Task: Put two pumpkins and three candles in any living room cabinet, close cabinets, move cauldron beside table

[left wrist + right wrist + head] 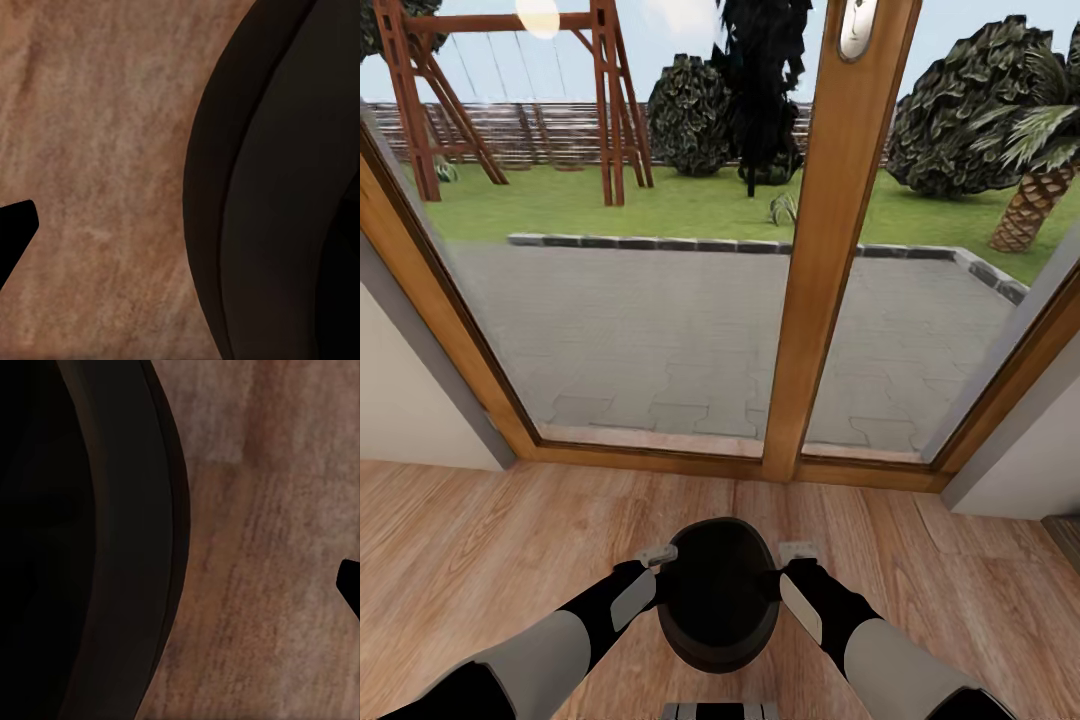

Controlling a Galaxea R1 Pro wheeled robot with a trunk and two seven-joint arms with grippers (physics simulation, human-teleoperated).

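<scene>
- Hanging above the wooden floor [480, 520], the black cauldron [717, 595] sits between both arms.
- The left gripper [656, 554] and right gripper [797, 551] press its opposite sides; their jaws' spread I cannot tell.
- Beyond, a glass door [660, 250] shows the patio.

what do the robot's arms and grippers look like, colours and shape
Both arms are rounded tubes with pale grey forearm shells and glossy black sections at the wrists and upper ends. Each black wrist bears a light grey panel. The left gripper and right gripper end in black fingers. No cables or markings are visible.
</scene>
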